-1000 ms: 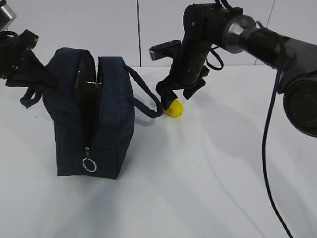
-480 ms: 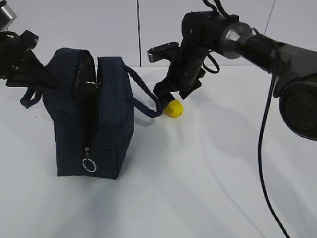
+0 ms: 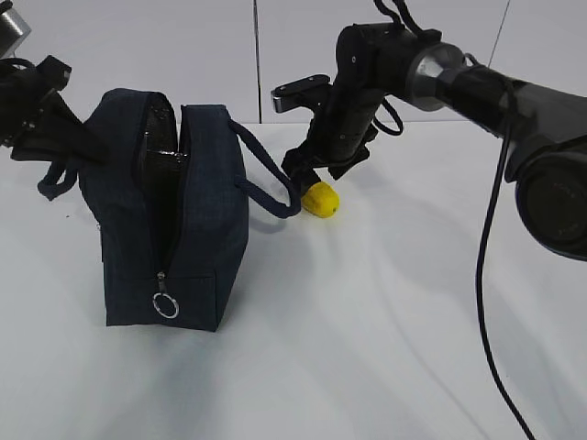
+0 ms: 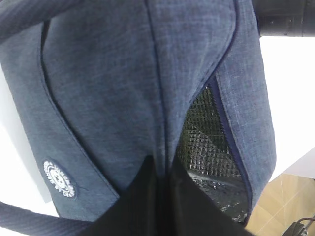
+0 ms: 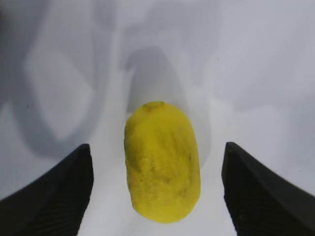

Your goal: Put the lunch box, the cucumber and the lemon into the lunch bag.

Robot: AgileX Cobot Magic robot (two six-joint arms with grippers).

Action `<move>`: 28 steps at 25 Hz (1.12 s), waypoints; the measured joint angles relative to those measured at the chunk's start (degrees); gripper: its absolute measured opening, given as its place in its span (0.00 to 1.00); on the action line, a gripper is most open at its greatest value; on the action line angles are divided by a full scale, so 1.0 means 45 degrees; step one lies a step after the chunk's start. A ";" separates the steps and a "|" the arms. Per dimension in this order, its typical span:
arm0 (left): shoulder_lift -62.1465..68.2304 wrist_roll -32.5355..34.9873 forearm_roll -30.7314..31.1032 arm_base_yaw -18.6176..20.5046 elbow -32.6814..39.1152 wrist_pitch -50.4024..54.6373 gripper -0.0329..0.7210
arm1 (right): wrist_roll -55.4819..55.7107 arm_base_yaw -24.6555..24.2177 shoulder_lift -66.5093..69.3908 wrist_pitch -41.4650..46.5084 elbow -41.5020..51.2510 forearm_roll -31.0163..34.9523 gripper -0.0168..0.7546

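With your right gripper (image 5: 157, 196) spread wide astride the lemon (image 5: 161, 162), settle lower, pinch at 3 and 9 o'clock; left gripper (image 4: 160, 196) pinches the lunch bag (image 3: 170, 220) open.

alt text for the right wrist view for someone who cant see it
A yellow lemon lies on a white table, centred between the two dark fingers of the open right hand. Neither finger touches the lemon, and soft shadows fall on the table behind it.

Bright, even, diffuse lighting; sharp exterior view.
Soft overlapping shadows on the white bench (image 5: 256, 59) beyond the right tool (image 5: 157, 196); its fingertips (image 5: 54, 196) blurred.
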 joint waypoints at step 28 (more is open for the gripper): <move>0.0000 0.0021 0.0000 0.0000 0.0000 -0.0194 0.04 | -0.0018 0.0000 0.0376 -0.0266 0.0000 0.0173 0.79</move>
